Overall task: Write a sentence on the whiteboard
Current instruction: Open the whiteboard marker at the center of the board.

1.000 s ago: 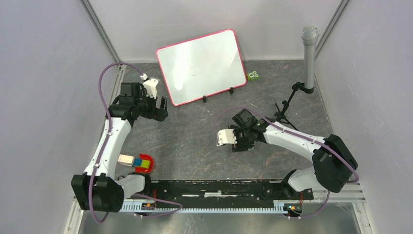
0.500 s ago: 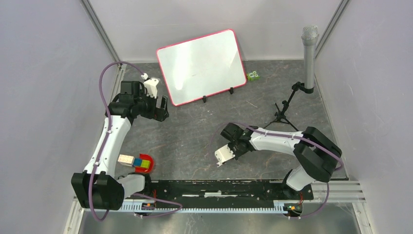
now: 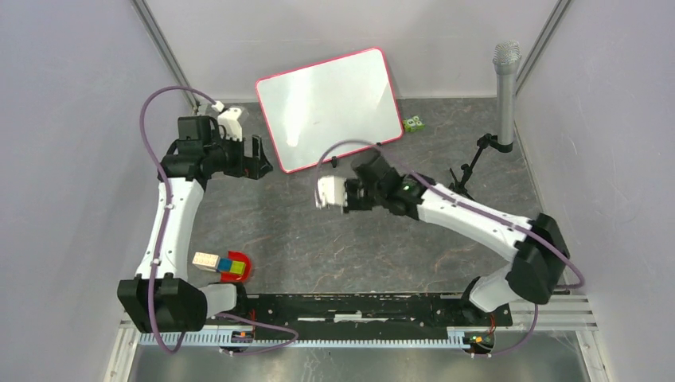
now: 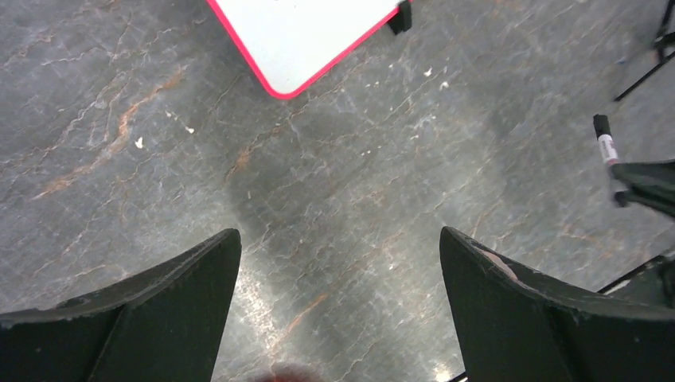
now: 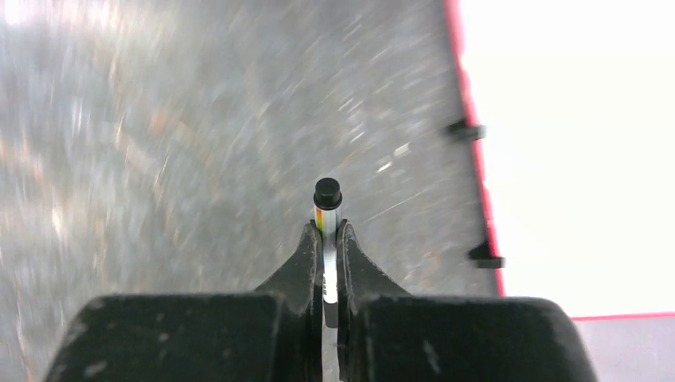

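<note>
Right wrist: grey marbled tabletop (image 5: 159, 119) is smeared with blur, no detail. White red-framed whiteboard (image 5: 573, 159) is blown out to plain white and cut by the top and right edges. Thin black-capped marker (image 5: 327, 199): the cap end sticks up, the white barrel shows between the fingers of the right gripper (image 5: 327, 239).
Left wrist: only one whiteboard corner in frame. Both fingers (image 4: 159, 318) of the black left gripper (image 4: 338, 235) are cut at the bottom edge. Reddish blob (image 4: 278, 374) down there, can't identify it.
Top view: right fingertips hidden under the wrist. Small green object (image 3: 413, 124) beside the whiteboard is possibly a toy, too small to tell. Whiteboard face too small to read.
</note>
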Motion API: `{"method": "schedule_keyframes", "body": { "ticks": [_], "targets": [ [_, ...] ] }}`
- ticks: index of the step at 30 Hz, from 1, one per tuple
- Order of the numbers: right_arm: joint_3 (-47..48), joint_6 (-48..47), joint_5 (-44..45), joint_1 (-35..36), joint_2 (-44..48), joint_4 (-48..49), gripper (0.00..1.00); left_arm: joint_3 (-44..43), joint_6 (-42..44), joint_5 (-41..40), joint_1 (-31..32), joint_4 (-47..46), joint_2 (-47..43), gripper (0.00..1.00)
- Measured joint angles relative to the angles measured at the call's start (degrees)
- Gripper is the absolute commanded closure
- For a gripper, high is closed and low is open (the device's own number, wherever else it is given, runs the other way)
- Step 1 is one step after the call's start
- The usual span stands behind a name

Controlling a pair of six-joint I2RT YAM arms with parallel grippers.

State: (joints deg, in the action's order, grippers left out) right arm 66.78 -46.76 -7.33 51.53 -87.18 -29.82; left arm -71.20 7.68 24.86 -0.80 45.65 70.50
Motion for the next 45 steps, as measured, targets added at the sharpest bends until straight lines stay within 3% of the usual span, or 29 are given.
{"method": "schedule_keyframes", "body": {
  "ticks": [8,10,14,18,21,28,32,34,36,37,38,42,45],
  "targets": [
    [9.5,30.8,-1.7,-4.7,9.2,17.0,1.00,2.6,-5.9,15.5,-2.4,-7.7,-1.3,0.00],
    [11.6,38.9,-1.7,-6.2,9.1,20.2,1.00,6.3,-9.7,22.9,-2.4,-13.0,-1.8,0.00],
    [13.7,54.4,-1.9,-9.5,8.3,23.5,1.00,16.0,-19.2,30.2,-1.4,-26.8,-3.7,0.00],
    [13.8,66.1,-1.4,-10.9,7.0,24.0,1.00,23.7,-24.7,30.6,4.2,-36.1,-9.1,0.06],
    [13.4,72.4,-1.2,-10.9,6.4,23.9,1.00,23.7,-25.8,30.2,10.4,-41.7,-11.6,0.11],
    [11.4,81.3,-2.0,-10.8,6.4,24.0,1.00,23.0,-28.0,26.8,17.2,-48.2,-8.8,0.21],
    [11.2,84.1,-3.5,-10.8,6.4,24.9,1.00,22.9,-29.4,25.7,19.0,-49.3,-6.3,0.39],
    [11.0,85.2,-4.4,-10.8,6.4,25.5,1.00,22.5,-30.0,25.5,19.3,-49.6,-5.6,0.56],
    [10.8,85.9,-5.2,-10.8,6.4,26.2,1.00,22.0,-30.7,25.2,19.5,-50.2,-5.1,0.80],
    [10.6,86.1,-5.7,-10.8,6.4,26.7,0.94,21.7,-30.6,25.2,19.6,-50.5,-5.0,0.92],
    [10.2,86.1,-6.0,-10.8,6.4,27.5,0.84,21.5,-30.7,25.3,19.6,-50.5,-5.0,0.97],
    [8.3,85.2,-10.1,-12.1,6.6,30.4,0.48,19.8,-27.5,26.8,20.0,-46.3,-5.2,0.98],
    [6.9,80.8,-17.5,-14.2,6.6,31.1,0.32,15.6,-19.6,26.3,19.9,-36.0,-5.2,0.98]
  ]
}}
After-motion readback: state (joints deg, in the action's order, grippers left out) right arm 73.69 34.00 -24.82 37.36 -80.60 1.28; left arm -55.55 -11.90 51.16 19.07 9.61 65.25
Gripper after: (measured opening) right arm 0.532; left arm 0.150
